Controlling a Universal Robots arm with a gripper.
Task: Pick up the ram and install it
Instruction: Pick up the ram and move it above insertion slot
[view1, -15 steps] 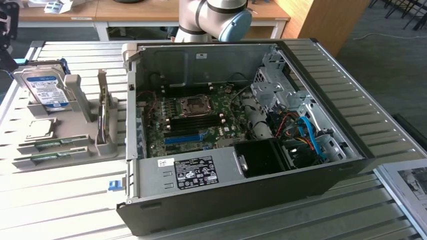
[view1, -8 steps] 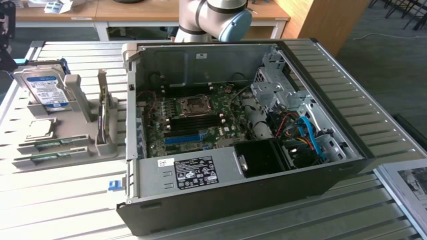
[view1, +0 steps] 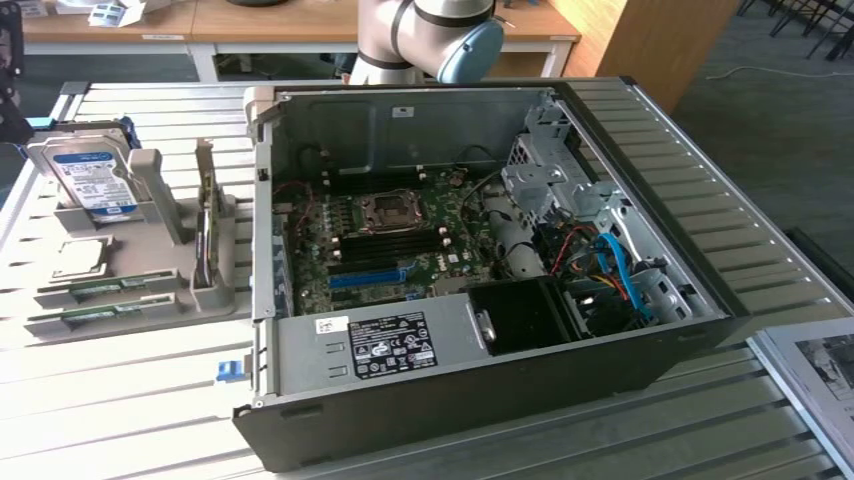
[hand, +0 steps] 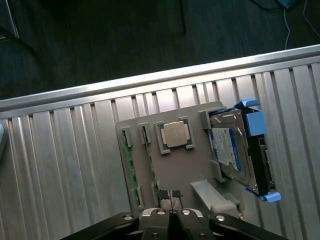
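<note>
The ram is a thin green stick lying along a slot of the grey holder; a second green stick lies in the neighbouring slot. In the exterior view these sticks lie flat at the holder's near end, on the exterior view's left. My gripper hovers above the holder, shut, with its dark pads together and nothing between them. It stands closest to the second stick and touches neither. The arm's elbow shows behind the case.
An open computer case lies on the slatted metal table, motherboard exposed. The holder also carries a processor chip, a blue-labelled hard drive standing on edge and an upright green card. The table's edge runs beyond the holder.
</note>
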